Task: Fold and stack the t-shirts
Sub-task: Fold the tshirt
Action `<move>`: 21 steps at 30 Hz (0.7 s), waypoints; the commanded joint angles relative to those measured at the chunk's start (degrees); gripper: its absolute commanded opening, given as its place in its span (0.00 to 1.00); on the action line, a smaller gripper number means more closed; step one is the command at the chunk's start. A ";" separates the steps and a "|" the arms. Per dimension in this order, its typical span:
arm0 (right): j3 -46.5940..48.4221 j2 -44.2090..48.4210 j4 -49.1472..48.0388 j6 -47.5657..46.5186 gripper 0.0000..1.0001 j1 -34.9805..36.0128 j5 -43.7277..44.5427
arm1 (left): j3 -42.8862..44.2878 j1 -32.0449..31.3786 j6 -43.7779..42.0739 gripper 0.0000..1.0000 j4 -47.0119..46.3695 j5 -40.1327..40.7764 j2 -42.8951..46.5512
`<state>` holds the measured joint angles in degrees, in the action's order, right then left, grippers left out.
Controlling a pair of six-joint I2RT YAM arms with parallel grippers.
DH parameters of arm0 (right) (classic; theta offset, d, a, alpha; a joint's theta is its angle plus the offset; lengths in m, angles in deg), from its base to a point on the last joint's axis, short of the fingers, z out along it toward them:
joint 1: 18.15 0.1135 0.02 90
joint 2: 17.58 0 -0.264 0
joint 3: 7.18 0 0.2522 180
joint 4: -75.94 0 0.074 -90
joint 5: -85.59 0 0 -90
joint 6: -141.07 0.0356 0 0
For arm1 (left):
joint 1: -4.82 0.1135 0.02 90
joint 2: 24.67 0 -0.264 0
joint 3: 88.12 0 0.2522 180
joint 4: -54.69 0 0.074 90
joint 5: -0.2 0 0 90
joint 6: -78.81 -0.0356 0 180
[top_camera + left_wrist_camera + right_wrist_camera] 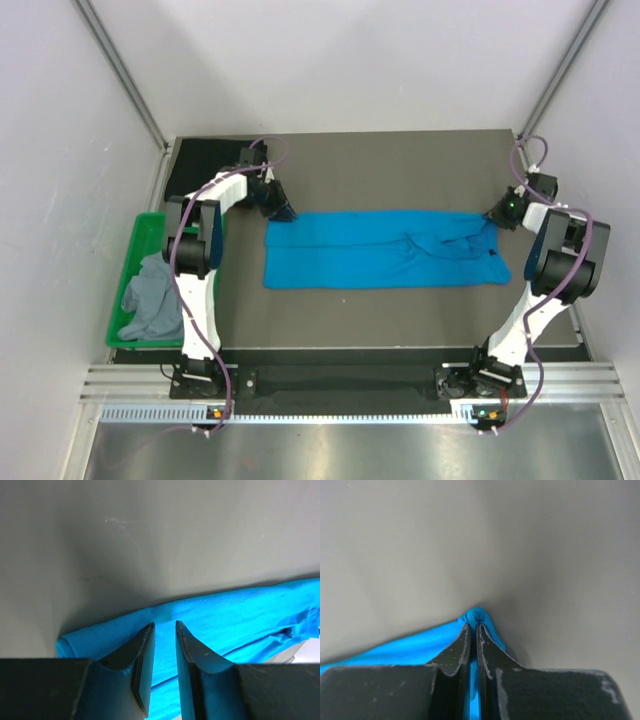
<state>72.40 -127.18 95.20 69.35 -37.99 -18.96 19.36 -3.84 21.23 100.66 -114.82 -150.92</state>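
Bin [121, 285], green, on the table's [400, 165] left end; grey shirt [150, 298] crumpled inside. Blue shirt [370, 250] lies on the table as a long folded strip between the two arms. Left arm bent over, left gripper [283, 213] down at the strip's far left corner; fingers a narrow gap apart with blue cloth showing between, grip uncertain. Right arm reaches to the far right corner; right gripper [497, 215] clenched on a bunched bit of the blue shirt.

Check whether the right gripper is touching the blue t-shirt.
Touching. In the right wrist view the right gripper has its jaws nearly closed on a bunched corner of the blue t-shirt, fabric pinched between them.
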 commanded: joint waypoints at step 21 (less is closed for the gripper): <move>-4.74 -4.22 -22.54 15.20 0.00 -6.18 -14.98 | 0.07 0.58 -3.25 0.30 5.15 10.33 -6.02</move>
<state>68.23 -131.69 78.82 82.29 -43.72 -35.15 21.23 -3.84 21.23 102.78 -114.80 -151.95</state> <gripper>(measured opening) 0.014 0.295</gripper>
